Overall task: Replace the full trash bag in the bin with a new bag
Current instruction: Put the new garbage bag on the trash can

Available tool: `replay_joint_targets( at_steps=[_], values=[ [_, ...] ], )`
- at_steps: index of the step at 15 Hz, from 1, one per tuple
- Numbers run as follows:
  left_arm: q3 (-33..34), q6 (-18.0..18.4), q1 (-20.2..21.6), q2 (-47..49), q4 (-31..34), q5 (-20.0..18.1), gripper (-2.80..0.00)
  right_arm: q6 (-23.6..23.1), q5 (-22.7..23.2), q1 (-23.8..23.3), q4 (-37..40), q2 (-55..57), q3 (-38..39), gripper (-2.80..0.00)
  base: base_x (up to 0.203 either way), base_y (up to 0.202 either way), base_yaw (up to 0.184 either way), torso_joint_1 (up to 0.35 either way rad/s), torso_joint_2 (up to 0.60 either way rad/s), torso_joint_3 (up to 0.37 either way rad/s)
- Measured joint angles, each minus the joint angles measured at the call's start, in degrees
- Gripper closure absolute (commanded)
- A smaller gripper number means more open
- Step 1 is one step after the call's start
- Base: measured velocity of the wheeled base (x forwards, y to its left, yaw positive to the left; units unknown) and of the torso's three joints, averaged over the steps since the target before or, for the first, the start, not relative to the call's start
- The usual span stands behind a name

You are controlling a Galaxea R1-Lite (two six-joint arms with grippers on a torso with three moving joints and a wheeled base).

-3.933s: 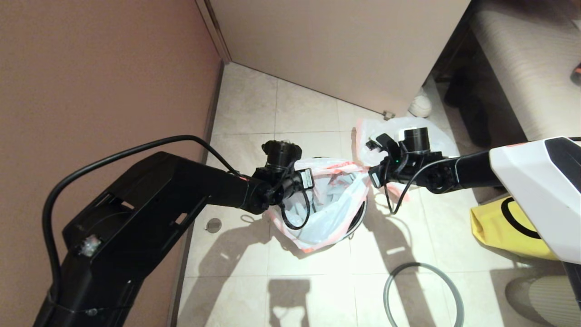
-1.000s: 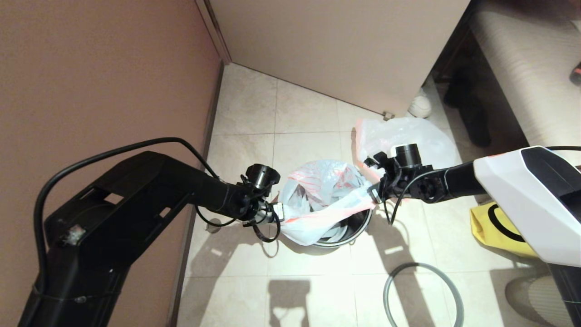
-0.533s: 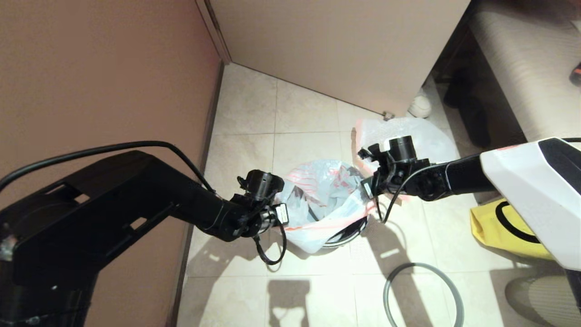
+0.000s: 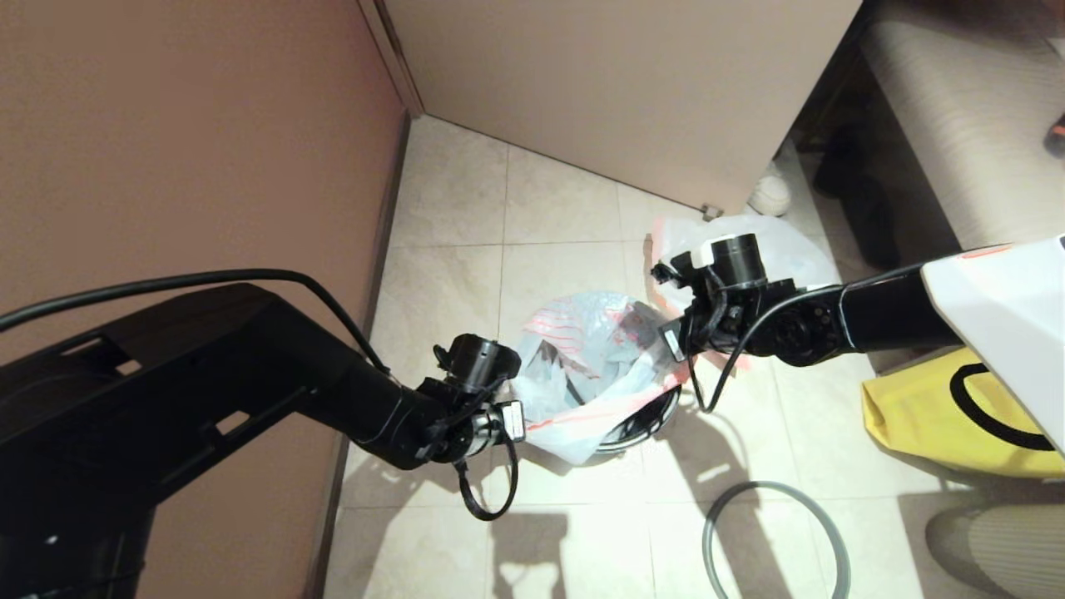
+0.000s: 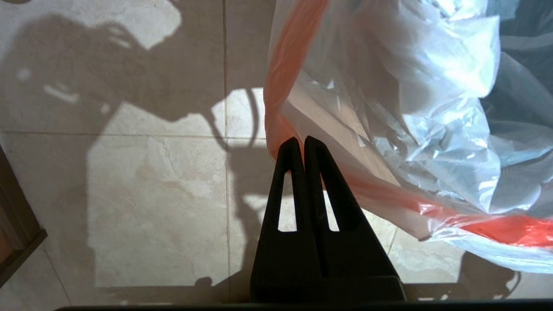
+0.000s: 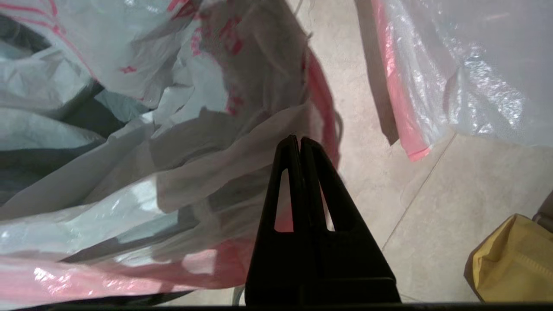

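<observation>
Both grippers pinch the full trash bag (image 4: 592,366) in the bin (image 4: 639,426): left gripper (image 5: 298,142) on its near hem, right gripper (image 6: 296,142) opposite. New bag (image 4: 782,249) lies behind; grey hoop (image 4: 774,541) and yellow bag (image 4: 940,424) alongside on the floor.

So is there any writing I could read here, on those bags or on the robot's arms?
Nothing here can be quoted.
Printed bag in the bin: red marks and stripes, too crumpled and blurred to read.
Small white labels on the arm wrists: too small to read.
Yellow bag: a black curve only partly in view, not readable as a letter.
Plain white bag: no print visible.
</observation>
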Motion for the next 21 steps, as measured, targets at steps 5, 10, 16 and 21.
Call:
replay_joint_targets(
  at_steps=[5, 10, 16, 21],
  values=[
    [0.21, -0.45, -1.80, 0.02, -1.07, -1.98, 0.00, 2.79, -0.25, 2.26, 1.48, -2.19, 3.71, 0.00, 0.000, 0.000, 0.000, 0.000, 0.00, 0.000],
    [-0.89, -0.39, -2.32, 0.86, -3.37, -3.45, 0.00, 4.30, 0.07, 3.96, 3.03, -0.90, 3.02, 0.00, 0.000, 0.000, 0.000, 0.000, 0.00, 0.000],
    [-1.24, -0.41, -2.98, 1.97, -3.37, -4.13, 0.00, 4.19, 0.64, 5.09, 12.53, 4.91, -8.36, 0.00, 0.000, 0.000, 0.000, 0.000, 0.00, 0.000],
    [-1.00, -1.42, -3.17, 2.28, -3.33, -6.67, 0.00, 4.05, 0.53, 6.51, 28.90, 6.76, -16.04, 0.00, 0.000, 0.000, 0.000, 0.000, 0.00, 0.000]
  ],
)
